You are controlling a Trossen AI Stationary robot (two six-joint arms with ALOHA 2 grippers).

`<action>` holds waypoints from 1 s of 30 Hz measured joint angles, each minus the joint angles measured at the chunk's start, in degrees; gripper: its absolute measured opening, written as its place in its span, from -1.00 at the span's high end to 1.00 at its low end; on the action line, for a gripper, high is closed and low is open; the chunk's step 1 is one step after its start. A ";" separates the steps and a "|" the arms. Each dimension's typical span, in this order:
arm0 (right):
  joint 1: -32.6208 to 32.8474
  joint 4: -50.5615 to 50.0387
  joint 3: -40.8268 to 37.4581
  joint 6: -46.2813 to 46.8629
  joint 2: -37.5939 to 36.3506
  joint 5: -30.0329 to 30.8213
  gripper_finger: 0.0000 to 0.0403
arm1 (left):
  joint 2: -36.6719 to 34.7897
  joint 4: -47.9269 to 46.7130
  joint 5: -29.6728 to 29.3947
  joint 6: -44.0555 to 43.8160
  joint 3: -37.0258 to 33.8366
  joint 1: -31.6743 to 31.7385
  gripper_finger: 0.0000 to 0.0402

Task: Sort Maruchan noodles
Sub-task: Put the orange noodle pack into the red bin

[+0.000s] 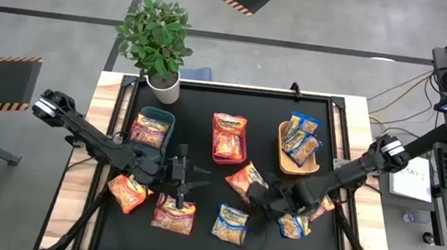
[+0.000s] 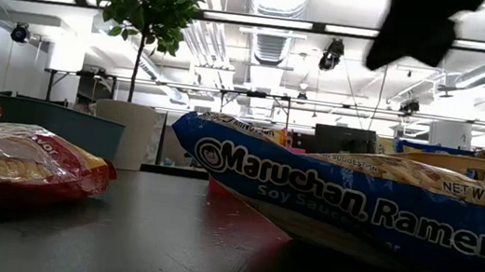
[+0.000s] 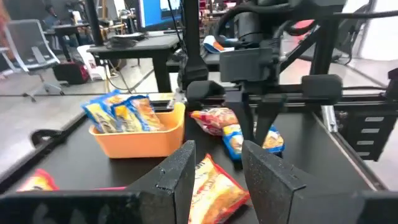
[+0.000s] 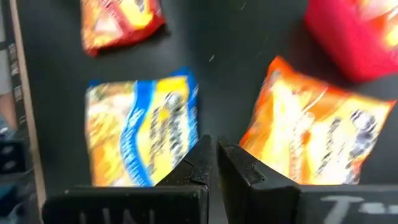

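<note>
Several Maruchan noodle packets lie flat on the black mat: an orange one (image 1: 127,191), a red one (image 1: 174,213), blue ones (image 1: 231,223) (image 1: 295,224) and another orange one (image 1: 246,179). More packets sit in the teal bin (image 1: 166,119), the red bin (image 1: 244,125) and the tan bin (image 1: 281,152). My left gripper (image 1: 182,177) (image 3: 217,171) hovers level over the mat, open, with nothing between its fingers. My right gripper (image 1: 256,198) (image 4: 211,160) is shut and empty, slanting down above the gap between a blue packet (image 4: 140,134) and an orange packet (image 4: 317,137).
A potted plant (image 1: 158,47) stands at the mat's far left corner. The three bins stand in a row across the far half. In the low view a blue packet (image 2: 355,207) lies close at the near edge, a red one (image 2: 14,162) to its left.
</note>
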 joint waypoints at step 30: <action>7.86 6.50 -22.07 33.12 -2.82 16.04 0.94 | 25.48 2.31 -1.11 2.64 12.33 -0.06 0.42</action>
